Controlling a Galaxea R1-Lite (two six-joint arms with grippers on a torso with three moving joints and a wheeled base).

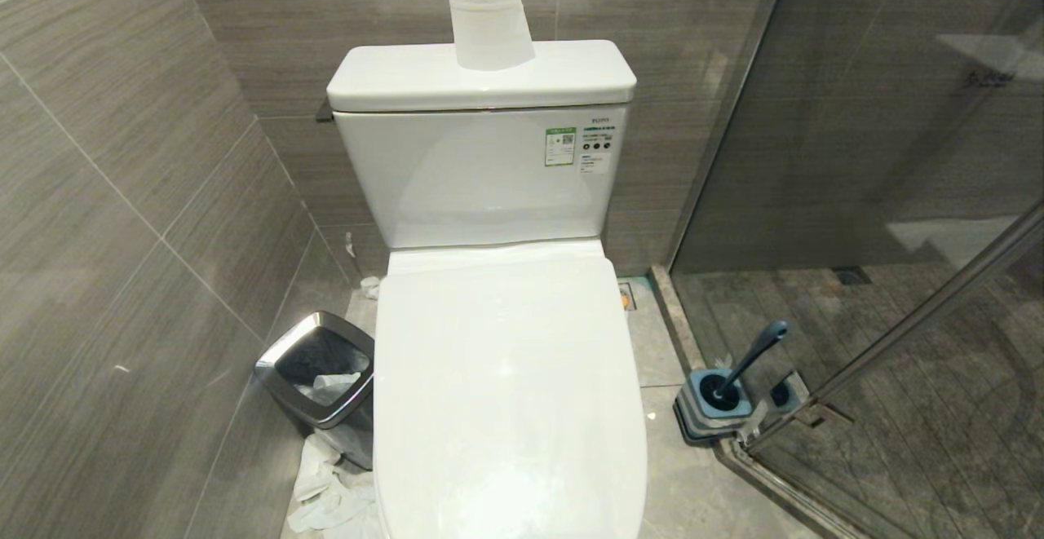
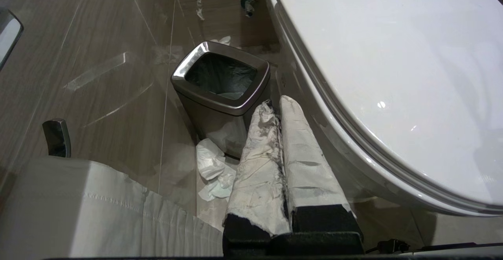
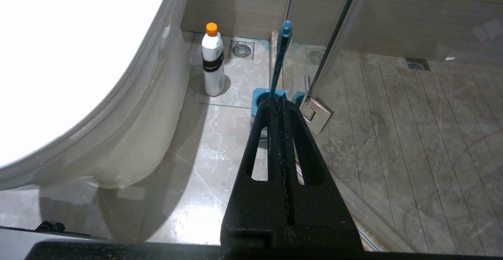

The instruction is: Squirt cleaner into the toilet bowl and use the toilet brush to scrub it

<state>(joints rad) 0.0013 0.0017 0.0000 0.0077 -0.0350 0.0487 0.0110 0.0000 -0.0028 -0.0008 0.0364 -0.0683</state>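
Observation:
The toilet bowl's white lid [image 1: 506, 376] is down, so the inside of the bowl is hidden. To its right the toilet brush [image 1: 754, 355] stands in its grey-blue holder [image 1: 716, 408], its teal handle [image 3: 281, 55] leaning up. A white cleaner bottle with an orange cap [image 3: 213, 61] stands on the floor beside the bowl's base. My left gripper [image 2: 277, 103], its fingers wrapped in white tape, is shut and empty, low beside the bowl's left flank. My right gripper [image 3: 279, 99], black, is shut and empty, hanging in front of the brush holder. Neither arm shows in the head view.
A chrome-rimmed square waste bin [image 1: 318, 368] stands left of the bowl, with crumpled paper [image 1: 326, 490] on the floor. A toilet roll [image 1: 489, 21] sits on the stickered tank [image 1: 481, 172]. A glass shower door [image 1: 897, 335] with a metal hinge [image 3: 317, 112] stands just right of the brush.

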